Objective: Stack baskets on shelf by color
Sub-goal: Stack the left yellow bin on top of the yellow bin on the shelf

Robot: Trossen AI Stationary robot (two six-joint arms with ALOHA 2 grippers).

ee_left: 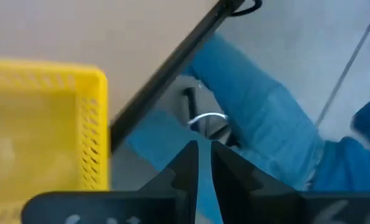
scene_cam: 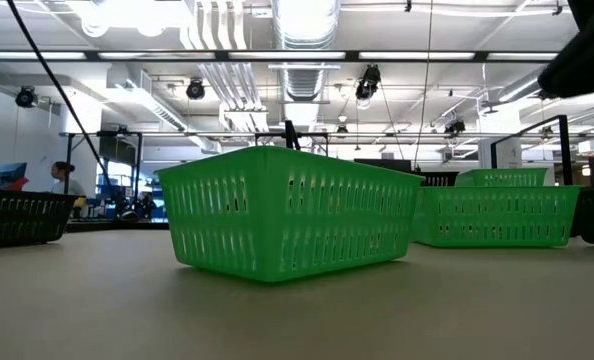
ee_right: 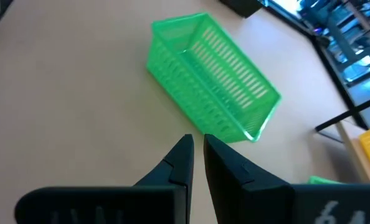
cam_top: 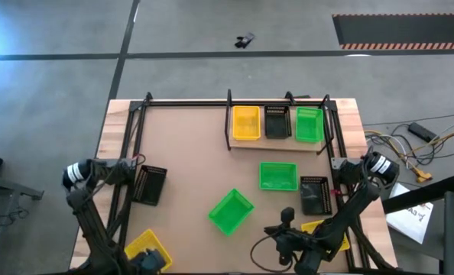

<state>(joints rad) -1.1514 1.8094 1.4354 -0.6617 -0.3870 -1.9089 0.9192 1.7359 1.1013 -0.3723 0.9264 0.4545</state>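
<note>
The pale shelf [cam_top: 277, 145] at the far side holds a yellow basket [cam_top: 246, 122], a black one [cam_top: 277, 122] and a green one [cam_top: 309, 124], side by side. A skewed green basket [cam_top: 231, 211] [scene_cam: 287, 210] [ee_right: 210, 81] rests on its base mid-table, with another green one [cam_top: 277, 176] [scene_cam: 497, 215] beyond it. My right gripper [cam_top: 287, 214] [ee_right: 197, 142] hovers shut just right of the skewed basket, touching nothing. My left gripper [ee_left: 200, 148] is shut at the near left corner beside a yellow basket [cam_top: 148, 248] [ee_left: 42, 124].
Black baskets sit at the left [cam_top: 149, 185] [scene_cam: 22, 215] and right [cam_top: 314, 194]. A yellow basket [cam_top: 322, 231] lies partly under my right arm. Thin black posts [cam_top: 131, 145] frame the table. Cables [cam_top: 410, 149] lie off its right edge. A person [scene_cam: 62, 175] shows far behind.
</note>
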